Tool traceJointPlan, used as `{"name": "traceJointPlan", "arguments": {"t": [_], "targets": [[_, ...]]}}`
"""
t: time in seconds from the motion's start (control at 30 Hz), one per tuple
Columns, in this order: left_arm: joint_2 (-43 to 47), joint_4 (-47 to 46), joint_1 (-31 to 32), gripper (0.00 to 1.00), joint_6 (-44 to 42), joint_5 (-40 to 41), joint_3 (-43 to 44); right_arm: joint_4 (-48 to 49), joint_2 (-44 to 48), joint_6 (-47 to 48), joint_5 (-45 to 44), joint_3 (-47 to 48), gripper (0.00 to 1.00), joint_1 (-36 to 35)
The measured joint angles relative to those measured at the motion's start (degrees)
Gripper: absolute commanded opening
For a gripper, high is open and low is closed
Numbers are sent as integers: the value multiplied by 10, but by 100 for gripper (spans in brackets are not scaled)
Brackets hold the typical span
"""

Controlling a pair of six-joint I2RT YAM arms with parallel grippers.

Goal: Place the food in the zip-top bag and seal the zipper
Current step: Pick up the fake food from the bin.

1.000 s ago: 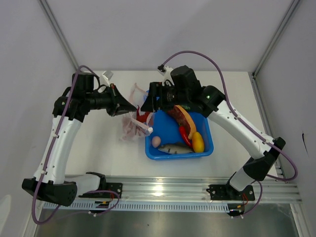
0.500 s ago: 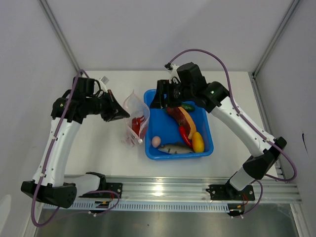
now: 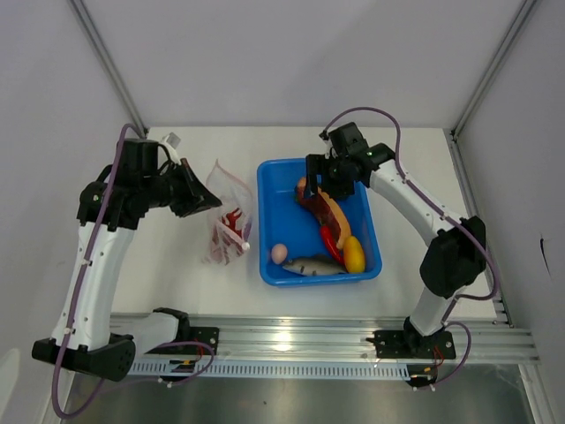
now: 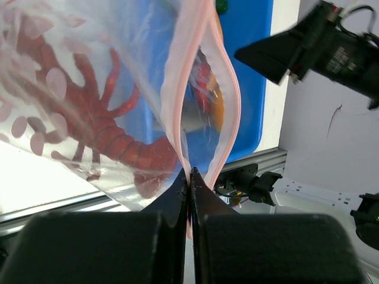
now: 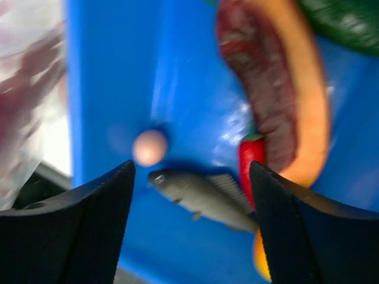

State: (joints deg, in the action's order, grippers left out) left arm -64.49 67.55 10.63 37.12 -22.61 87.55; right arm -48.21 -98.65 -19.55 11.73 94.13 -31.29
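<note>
Setting: pale bench (image 3: 177, 291) is carrying everything, with grey walls standing around it.
Blue tub (image 3: 269, 185): is sitting right of centre, its long axis running near to far.
Near end of tub: grey fish (image 3: 313, 264) is lying crosswise, head pointing left at the pale egg (image 3: 279, 253); yellow pepper (image 3: 354, 254) is resting at its tail and a red chili (image 3: 331, 238) just behind.
Zip-top bag (image 3: 228, 225): is hanging just left of the tub, long axis running near to far, with a red toy (image 4: 112, 127) showing inside.
Zipper (image 4: 173, 106): is gaping open, its two pink strips parting away from the held end.
Left pincer (image 4: 190, 177): is clamping together on the zipper strip's end.
Steak (image 3: 322, 205): is lying slantwise, far-left to near-right, mid-tub.
Right pincer (image 5: 190, 168): is hovering over the tub's far half, fingers (image 5: 77, 236) spread wide apart, gripping nothing.
</note>
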Motion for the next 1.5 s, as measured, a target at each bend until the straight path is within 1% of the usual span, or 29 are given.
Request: {"name": "traceJointPlan", "arguments": {"t": [0.1,0.37,0.53,0.63,0.77,0.9,1.13,1.23,1.27,1.33,1.37,1.4,1.43,1.5], "targets": [[0,2,0,0,0,0,15,22,-31,28,-23,0,89,19],[0,0,1,1,3,-25,9,114,-135,131,-83,5,91,26],[-5,8,2,0,-1,-33,5,168,-182,200,-95,6,91,26],[-7,11,2,1,-2,-36,3,194,-188,241,-83,10,90,26],[-8,12,2,1,-2,-47,-12,205,-212,283,-54,44,88,26],[-13,12,2,1,-2,-54,-20,204,-246,303,-16,84,84,26],[-29,12,2,0,-3,-63,-20,201,-278,319,10,97,78,27],[-33,12,2,1,-3,-63,-20,202,-283,320,17,102,68,29],[-34,12,2,1,-4,-63,-20,201,-285,321,20,104,58,30],[-34,12,2,1,-7,-63,-20,201,-286,320,26,104,50,30],[-35,12,2,1,-7,-63,-20,200,-286,320,29,104,41,31],[-35,12,2,1,-7,-64,-20,200,-286,320,32,104,40,32],[-35,12,2,1,-7,-64,-20,200,-285,317,34,104,31,33],[-34,8,2,1,-7,-66,-23,201,-284,313,34,103,20,33]]}}
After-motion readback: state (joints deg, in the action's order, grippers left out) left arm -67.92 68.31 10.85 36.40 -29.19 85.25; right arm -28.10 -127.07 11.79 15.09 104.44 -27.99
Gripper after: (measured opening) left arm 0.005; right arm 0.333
